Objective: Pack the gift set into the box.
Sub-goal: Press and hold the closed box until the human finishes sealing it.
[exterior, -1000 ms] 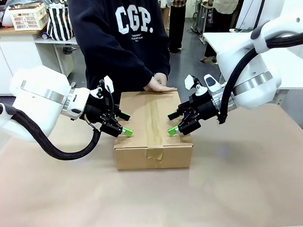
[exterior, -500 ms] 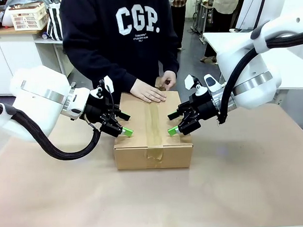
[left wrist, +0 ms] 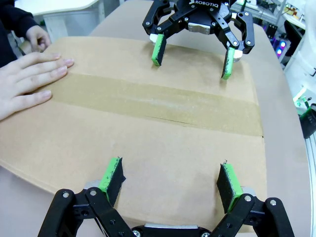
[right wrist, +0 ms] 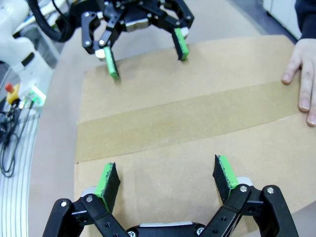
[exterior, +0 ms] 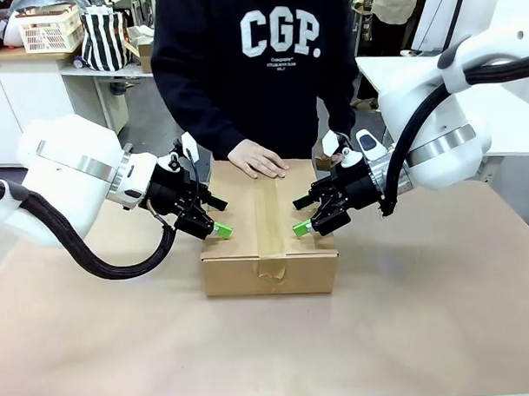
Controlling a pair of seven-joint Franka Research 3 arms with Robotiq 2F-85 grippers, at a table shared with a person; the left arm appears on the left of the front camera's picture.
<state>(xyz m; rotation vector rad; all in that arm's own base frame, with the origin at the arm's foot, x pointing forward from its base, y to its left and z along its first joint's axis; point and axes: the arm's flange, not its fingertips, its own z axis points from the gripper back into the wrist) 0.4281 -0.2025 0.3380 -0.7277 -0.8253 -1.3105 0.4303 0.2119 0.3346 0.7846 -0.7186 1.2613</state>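
The box (exterior: 269,274) lies shut in the middle of the table, with a strip of brown tape (exterior: 268,211) running along its top seam. My left gripper (exterior: 215,219) is open, its green pads resting on the left half of the lid (left wrist: 148,133). Opposite it, my right gripper (exterior: 302,216) is open over the right half (right wrist: 163,89). In the left wrist view my own left gripper (left wrist: 170,180) faces the right gripper (left wrist: 192,49) across the tape. A person's hand (exterior: 259,159) lies flat on the far end of the lid. The gift set is hidden.
The person stands close against the table's far edge behind the box. Brown paper covers the table (exterior: 270,345), with free room in front of the box and to both sides. A white counter (exterior: 34,76) with a basket and a striped bag stands at the back left.
The person has stepped to the right and moved a hand from the box's far edge to lie flat on the lid. Neither gripper has moved.
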